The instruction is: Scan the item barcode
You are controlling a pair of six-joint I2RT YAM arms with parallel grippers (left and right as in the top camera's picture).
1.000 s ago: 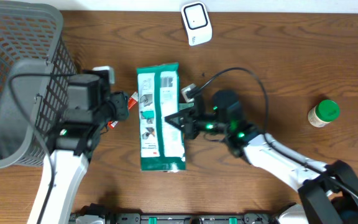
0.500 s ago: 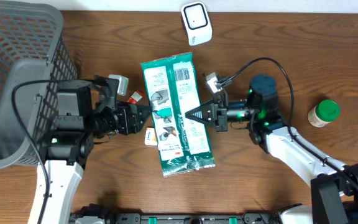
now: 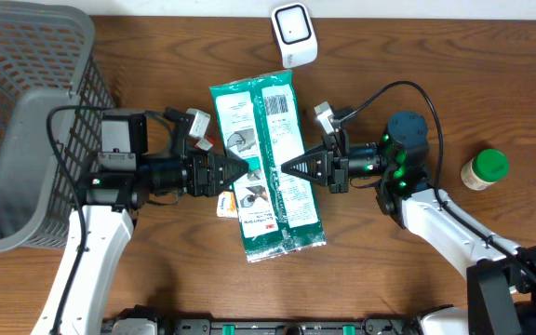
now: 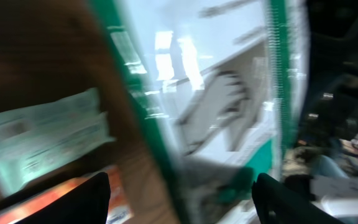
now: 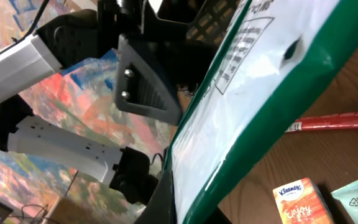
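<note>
A green and white packet [image 3: 277, 216] hangs tilted above the table, its barcode [image 3: 275, 106] facing up near the top end. My right gripper [image 3: 288, 168] is shut on the packet's right side; in the right wrist view the packet [image 5: 260, 81] runs up from the shut fingers [image 5: 188, 190]. From the left, my left gripper [image 3: 243, 169] stands open at the packet's left edge. In the left wrist view the blurred packet [image 4: 216, 112] lies between the two dark fingertips [image 4: 92, 200]. A white scanner [image 3: 293, 34] stands at the back.
A grey mesh basket [image 3: 26, 121] fills the left side. A small Kleenex pack [image 3: 226, 204] lies under the packet's left edge. A green-lidded jar [image 3: 485, 169] stands at the far right. A red stick [image 5: 334, 121] lies on the wood.
The right gripper has carried the packet right and toward the scanner, turning it. The left gripper has opened and moved right to the packet's left edge.
</note>
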